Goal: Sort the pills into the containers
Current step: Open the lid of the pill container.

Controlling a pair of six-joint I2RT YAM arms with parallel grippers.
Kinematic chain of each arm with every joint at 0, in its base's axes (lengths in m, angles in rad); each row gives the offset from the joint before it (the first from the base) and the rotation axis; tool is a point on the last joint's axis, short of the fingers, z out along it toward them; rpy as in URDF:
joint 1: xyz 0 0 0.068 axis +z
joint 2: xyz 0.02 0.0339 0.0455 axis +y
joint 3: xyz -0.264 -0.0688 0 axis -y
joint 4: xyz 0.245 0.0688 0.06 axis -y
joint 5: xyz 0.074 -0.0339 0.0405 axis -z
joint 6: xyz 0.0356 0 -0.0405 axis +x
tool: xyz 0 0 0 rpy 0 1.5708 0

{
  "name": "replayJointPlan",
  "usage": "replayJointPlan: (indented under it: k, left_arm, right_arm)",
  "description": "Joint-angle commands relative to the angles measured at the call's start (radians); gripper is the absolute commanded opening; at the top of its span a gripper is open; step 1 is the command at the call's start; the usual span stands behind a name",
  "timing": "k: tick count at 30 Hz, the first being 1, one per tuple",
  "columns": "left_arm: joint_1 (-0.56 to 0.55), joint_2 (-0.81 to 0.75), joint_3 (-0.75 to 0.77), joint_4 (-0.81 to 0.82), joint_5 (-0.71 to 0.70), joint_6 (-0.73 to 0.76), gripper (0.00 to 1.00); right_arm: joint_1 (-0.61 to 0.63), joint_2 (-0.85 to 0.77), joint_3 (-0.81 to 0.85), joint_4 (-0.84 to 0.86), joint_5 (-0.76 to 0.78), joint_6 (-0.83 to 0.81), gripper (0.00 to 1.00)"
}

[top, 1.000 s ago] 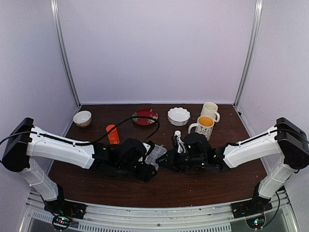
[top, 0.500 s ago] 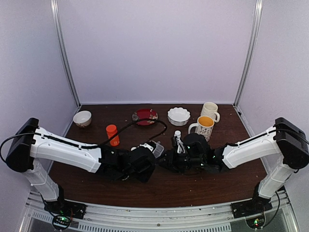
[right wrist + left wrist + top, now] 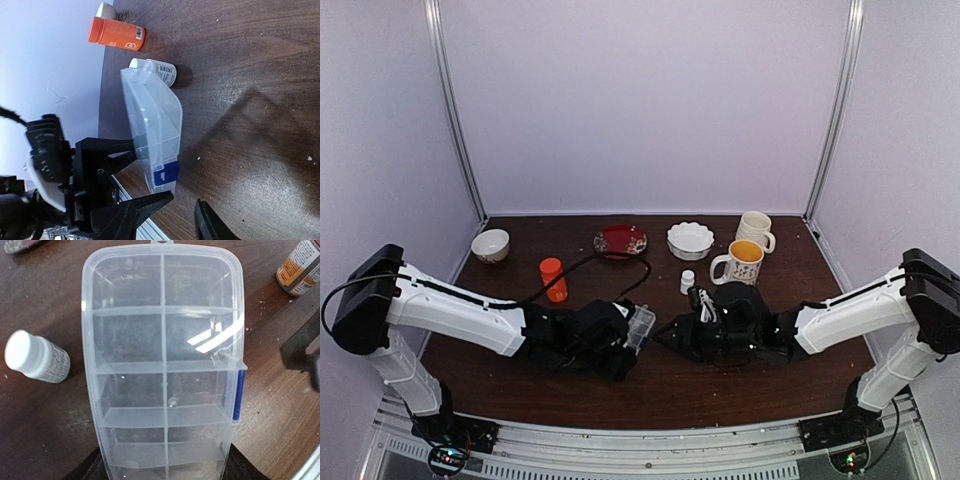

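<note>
My left gripper [image 3: 165,471] clamps the pill box [image 3: 163,335]; its camera shows no pill inside. My right gripper [image 3: 185,200] gapes empty beside the blue latch [image 3: 165,175].

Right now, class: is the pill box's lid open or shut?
Shut: the pill box lid lies flat over its cells, blue latch at the side.

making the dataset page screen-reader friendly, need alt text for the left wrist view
A clear pill box with two rows of cells fills the frame over a dark wooden table, its near end held in the left pincer. A white bottle is to its left, an orange-brown bottle at top right, and a blue latch on the box's right edge.
</note>
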Motion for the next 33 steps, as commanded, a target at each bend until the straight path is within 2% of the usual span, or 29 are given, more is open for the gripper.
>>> replayJointPlan:
  k: [1, 8, 13, 16, 20, 24, 33]
  left_arm:
    - [0.054, -0.049, -0.074, 0.220, 0.236, -0.055, 0.47]
    - [0.063, -0.040, -0.075, 0.283, 0.318, -0.048, 0.47]
    - [0.062, -0.033, -0.074, 0.313, 0.378, -0.043, 0.47]
    - [0.063, -0.031, -0.072, 0.314, 0.384, -0.041, 0.47]
    - [0.062, -0.024, -0.069, 0.306, 0.384, -0.037, 0.47]
    - [0.062, -0.023, -0.065, 0.282, 0.364, -0.026, 0.47]
    - [0.051, -0.032, -0.008, 0.126, 0.162, 0.059, 0.45]
  right_arm:
    - [-0.005, -0.045, -0.025, 0.049, 0.002, -0.029, 0.41]
    - [-0.005, -0.028, -0.019, 0.047, -0.019, -0.032, 0.46]
    - [-0.005, 0.020, -0.005, 0.097, -0.065, -0.023, 0.46]
    - [-0.005, 0.030, 0.000, 0.111, -0.073, -0.017, 0.41]
    - [-0.005, 0.025, -0.003, 0.108, -0.076, -0.017, 0.28]
    - [-0.003, 0.016, -0.006, 0.083, -0.074, -0.017, 0.19]
    - [-0.003, 0.041, 0.007, 0.019, -0.062, -0.004, 0.14]
